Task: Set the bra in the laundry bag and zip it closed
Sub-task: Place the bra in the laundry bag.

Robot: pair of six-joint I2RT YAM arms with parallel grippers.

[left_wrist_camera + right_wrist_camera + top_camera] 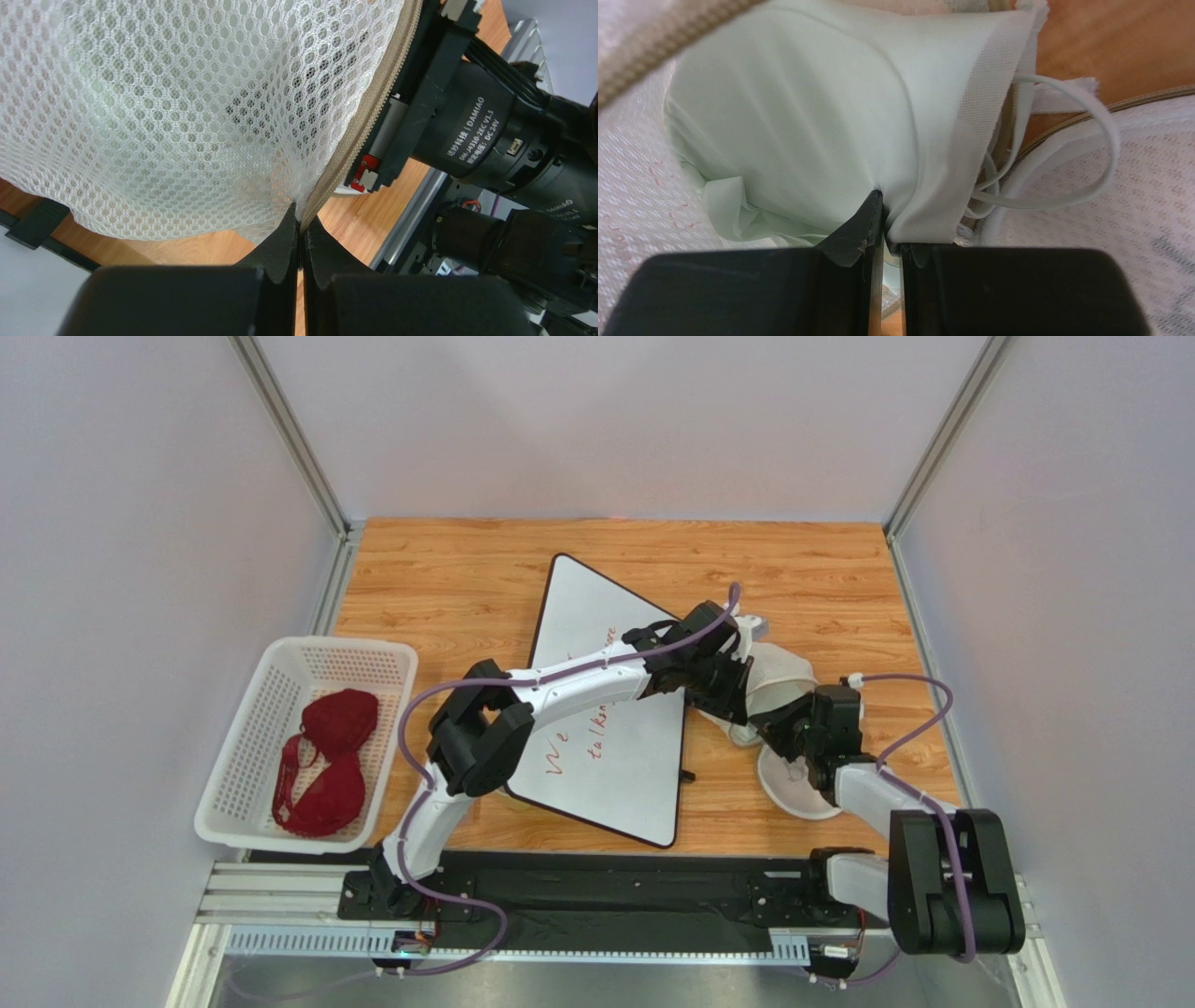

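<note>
Two clamped: left gripper (302, 225) on round white mesh laundry bag (175, 105), right gripper on pale green garment | rim likely held open for loading | dark red fabric bra (331, 759) untouched in white perforated basket (247, 739)

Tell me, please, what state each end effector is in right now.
Left end effector: closed, pinching the laundry bag at its mesh edge.
Right end effector: closed on a pale green garment.

Laundry bag (783, 679) half hidden under the left arm (603, 672), mesh cut off above left gripper (302, 222), pale cloth (808, 119) cut off above right gripper (885, 210)
</note>
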